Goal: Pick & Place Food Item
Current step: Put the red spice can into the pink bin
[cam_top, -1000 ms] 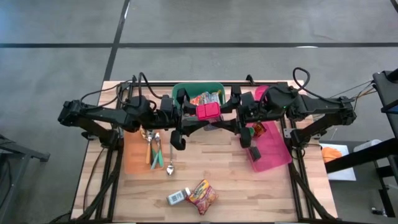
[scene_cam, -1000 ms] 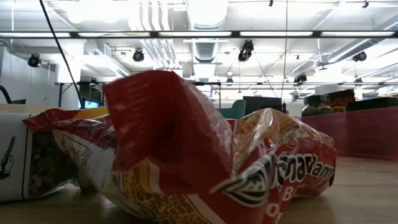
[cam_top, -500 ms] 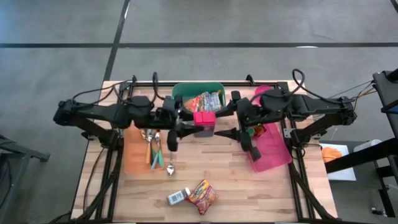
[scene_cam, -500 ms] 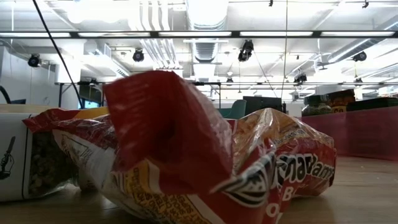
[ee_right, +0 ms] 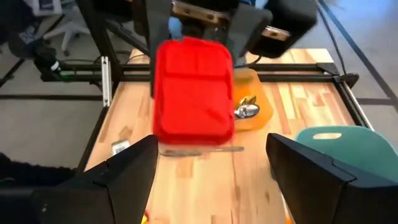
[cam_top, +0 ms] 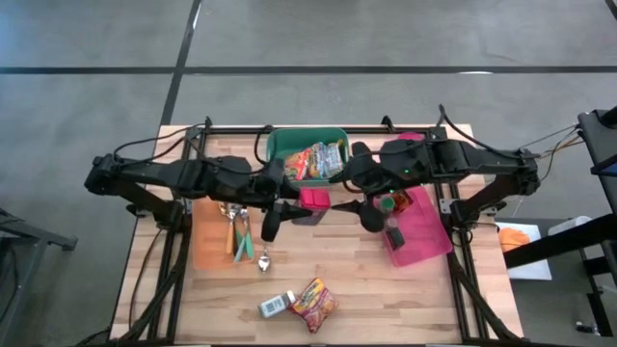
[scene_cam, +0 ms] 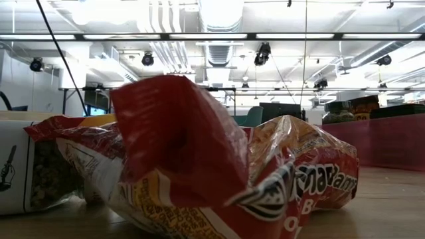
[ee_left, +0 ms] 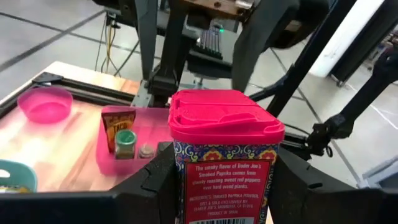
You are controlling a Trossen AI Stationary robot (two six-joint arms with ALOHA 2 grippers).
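An orange mat (cam_top: 210, 246) with cutlery (cam_top: 241, 234) lies at the table's left; the left gripper (ee_left: 217, 186) hangs above the table's middle, its fingers clamped on a red-lidded spice tin (ee_left: 225, 155), just in front of the green bin (cam_top: 308, 152); facing it, the right gripper (ee_right: 211, 171) stands wide apart, holding nothing, the tin between the two; the pink tray (cam_top: 424, 231) lies rightmost; a snack bag (cam_top: 313, 304) rests near the front edge.
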